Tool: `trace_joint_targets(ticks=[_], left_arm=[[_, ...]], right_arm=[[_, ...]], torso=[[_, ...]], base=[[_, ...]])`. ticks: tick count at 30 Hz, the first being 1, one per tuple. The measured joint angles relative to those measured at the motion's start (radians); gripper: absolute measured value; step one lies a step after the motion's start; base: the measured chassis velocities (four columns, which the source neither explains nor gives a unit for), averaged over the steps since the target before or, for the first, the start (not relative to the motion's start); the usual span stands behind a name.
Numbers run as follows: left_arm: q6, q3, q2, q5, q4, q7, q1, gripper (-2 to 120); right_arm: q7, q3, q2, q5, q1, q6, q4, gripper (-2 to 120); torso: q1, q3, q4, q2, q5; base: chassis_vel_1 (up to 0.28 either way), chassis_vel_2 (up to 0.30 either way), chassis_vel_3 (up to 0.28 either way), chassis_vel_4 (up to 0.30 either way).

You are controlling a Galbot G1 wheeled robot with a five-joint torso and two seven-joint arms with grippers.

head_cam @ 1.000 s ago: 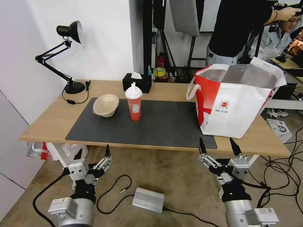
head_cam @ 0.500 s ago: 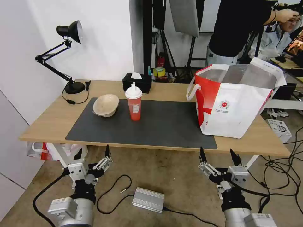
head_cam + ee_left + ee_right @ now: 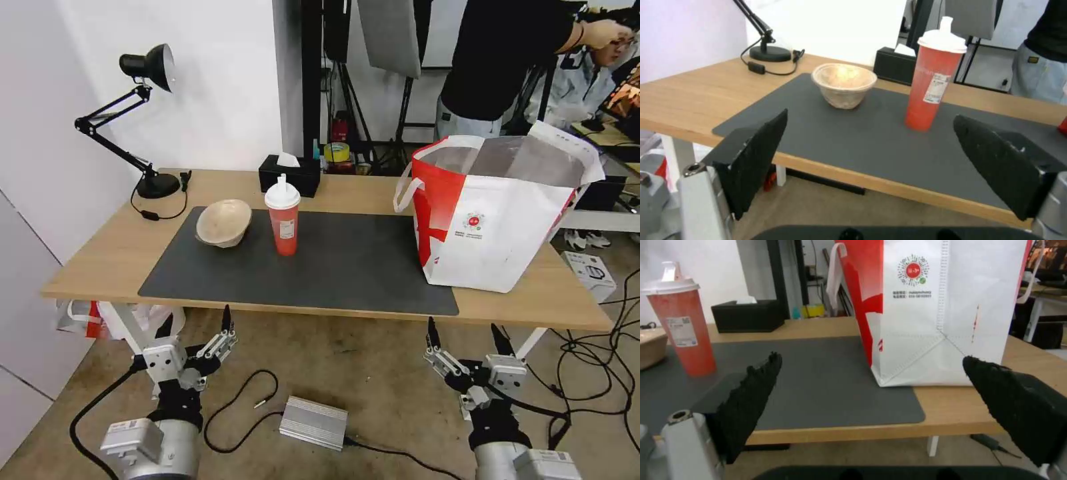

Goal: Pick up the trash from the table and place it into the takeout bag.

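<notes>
Head view shows me both arms held low, below and short of the near edge of the table point(image 3: 100, 267), nothing in either one. My left gripper point(image 3: 197, 333) has its fingers spread wide and empty; the left wrist view confirms the two black pads point(image 3: 755, 156) stand well apart with open air between them. Ahead of and above that gripper, on the dark grey mat point(image 3: 347, 267), sits the beige paper bowl point(image 3: 224, 223), upright on its base in the head view, and just to its right the red drink cup point(image 3: 283, 217), upright with its white dome lid on. Bowl and cup stand near each other without touching. Beyond the cup, at the far edge of the table, I note a black tissue box point(image 3: 289, 175), and farther left of it a black desk lamp point(image 3: 143, 113). My right gripper point(image 3: 465, 340) is likewise spread open and holds nothing; the right wrist view shows its fingertips point(image 3: 751, 390) parted on either side of the scene. Directly ahead of and above it stands the takeout bag point(image 3: 497, 213), upright, mouth open, foil lining visible, its base overlapping the right end of the mat. I cannot see to the bottom of the bag from any view.
</notes>
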Motion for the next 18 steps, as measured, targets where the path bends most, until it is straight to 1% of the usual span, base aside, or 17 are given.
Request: trace_joint_targets(ticks=[18], left_arm=[[-0.001, -0.007, 0.000, -0.002, 0.000, -0.001, 0.004, 100]], right_arm=[[-0.004, 0.007, 0.006, 0.001, 0.001, 0.001, 0.014, 100]], torso=[[0.000, 0.000, 0.0000, 0.000, 0.0000]], base=[[0.000, 0.000, 0.000, 0.000]])
